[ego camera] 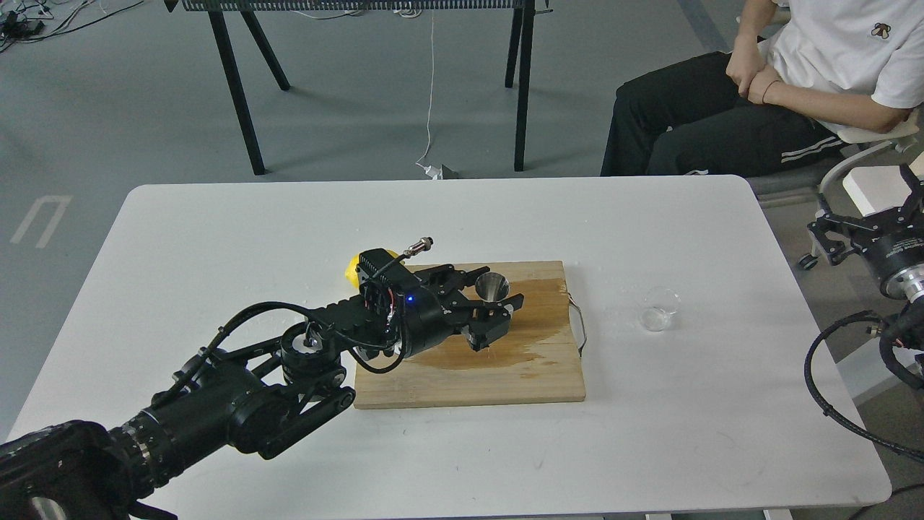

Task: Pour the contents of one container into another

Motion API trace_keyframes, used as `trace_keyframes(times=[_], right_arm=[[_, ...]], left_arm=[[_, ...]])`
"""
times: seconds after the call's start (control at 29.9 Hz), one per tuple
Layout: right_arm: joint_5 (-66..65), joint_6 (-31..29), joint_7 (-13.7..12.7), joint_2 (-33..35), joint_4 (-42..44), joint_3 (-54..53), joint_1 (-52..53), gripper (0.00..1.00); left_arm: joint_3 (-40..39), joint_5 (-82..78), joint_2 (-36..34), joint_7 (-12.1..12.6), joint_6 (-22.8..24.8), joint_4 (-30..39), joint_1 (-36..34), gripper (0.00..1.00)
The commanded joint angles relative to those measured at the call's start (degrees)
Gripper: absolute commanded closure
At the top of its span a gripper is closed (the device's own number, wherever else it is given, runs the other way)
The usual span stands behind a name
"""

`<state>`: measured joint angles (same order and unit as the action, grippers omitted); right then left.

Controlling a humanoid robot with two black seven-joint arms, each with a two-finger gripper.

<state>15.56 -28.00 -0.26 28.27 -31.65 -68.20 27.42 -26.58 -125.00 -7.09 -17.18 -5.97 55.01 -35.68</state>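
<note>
One steel jigger upright on the one wooden board, sitting between the left gripper's wide-spread fingers, contact unclear. One clear cup on the white desk, right of the board. One lemon peeking out. Right gripper off-desk, fingers wide open.

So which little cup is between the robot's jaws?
The shiny steel jigger on the wooden board, between the left gripper jaws. The clear cup sits alone on the white table.
</note>
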Motion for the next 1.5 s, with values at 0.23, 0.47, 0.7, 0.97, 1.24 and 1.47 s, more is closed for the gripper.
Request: trace_keyframes(times=[0.23,0.47,0.7,0.97,1.24,1.47], right_arm=[[0.0,0.0,0.0,0.0,-0.1,0.0,0.0,0.00],[0.0,0.0,-0.1,2.1,-0.2,0.1,-0.2,0.00],[0.1,0.0,-0.1,4.9,0.2,-0.4,-0.3,0.00],[1.9,0.0,-0.3,4.9,-1.8,-1.2,-3.3,0.00],[16.4,0.0,-1.1,8.1,-25.9,-1.8,-22.6,0.00],[17.2,5.8,-0.9,5.8,-39.4,-2.2,-32.2,0.00]], left_arm=[[-8.0,0.0,-3.4,0.0,3.3,11.6,0.4,0.24],[-23.2,0.0,-4.7,0.0,9.8,15.7,0.2,0.23],[-30.6,29.4,-9.0,-0.7,9.7,15.6,0.3,0.03],[-33.3,77.9,-13.8,-4.3,10.4,14.3,0.8,0.00],[-33.4,114.0,-15.2,-4.8,17.2,7.4,1.6,0.00],[-33.4,116.6,-15.0,-5.0,17.1,6.3,2.5,0.00]])
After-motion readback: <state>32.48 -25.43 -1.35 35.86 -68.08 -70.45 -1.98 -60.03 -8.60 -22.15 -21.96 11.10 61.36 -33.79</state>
